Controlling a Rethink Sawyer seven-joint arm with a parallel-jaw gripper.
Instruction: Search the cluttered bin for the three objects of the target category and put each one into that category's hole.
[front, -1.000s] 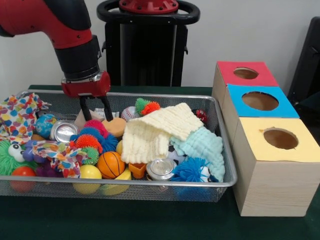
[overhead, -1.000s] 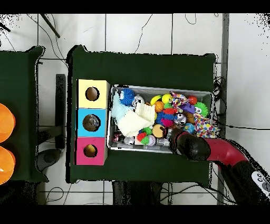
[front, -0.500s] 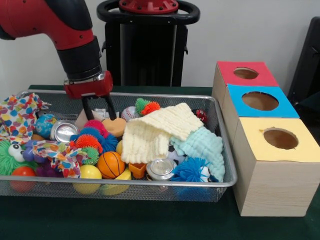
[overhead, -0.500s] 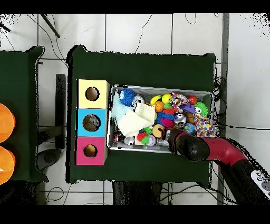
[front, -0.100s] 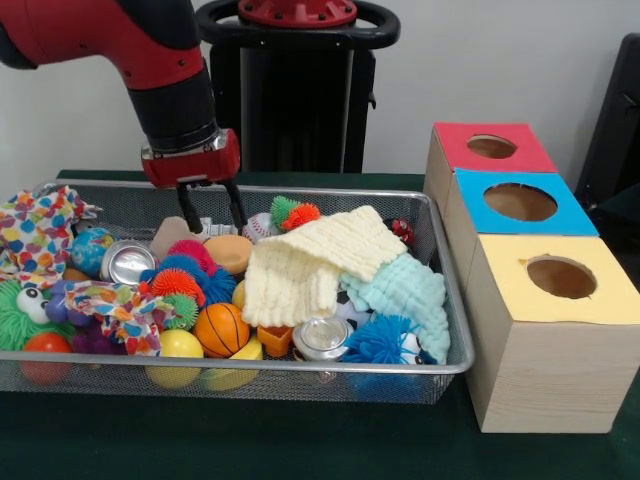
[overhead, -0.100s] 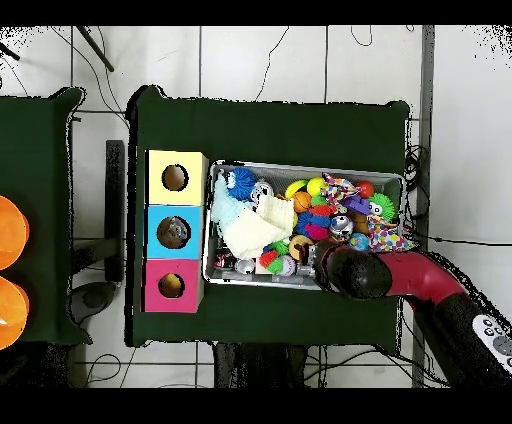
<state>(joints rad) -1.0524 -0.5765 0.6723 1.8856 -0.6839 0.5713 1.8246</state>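
Observation:
The wire bin (front, -0.100s: 380, 368) is heaped with toys, cloths and cans. My gripper (front, -0.100s: 215, 222) hangs open near the bin's far wall, with nothing between its fingers. Its tips stand just above a tan lump (front, -0.100s: 172, 236) and an orange flat round piece (front, -0.100s: 229, 252), beside a baseball (front, -0.100s: 260, 226). At the right stand three boxes with round holes on top: red (front, -0.100s: 455, 150), blue (front, -0.100s: 575, 215) and yellow (front, -0.100s: 510, 290). In the overhead view my arm (overhead, -0.100s: 360, 275) covers the gripper at the bin's (overhead, -0.100s: 300, 167) lower edge.
A yellow cloth (front, -0.100s: 310, 262) and a mint cloth (front, -0.100s: 405, 292) cover the bin's middle and right. Two silver cans (front, -0.100s: 127, 262) (front, -0.100s: 322, 337), a small basketball (front, -0.100s: 221, 328), spiky balls and a patterned cloth (front, -0.100s: 35, 225) fill the left and front.
My gripper has risen out of the clutter and shifted right along the far wall. It comes up with nothing in it. The objects lie as before.

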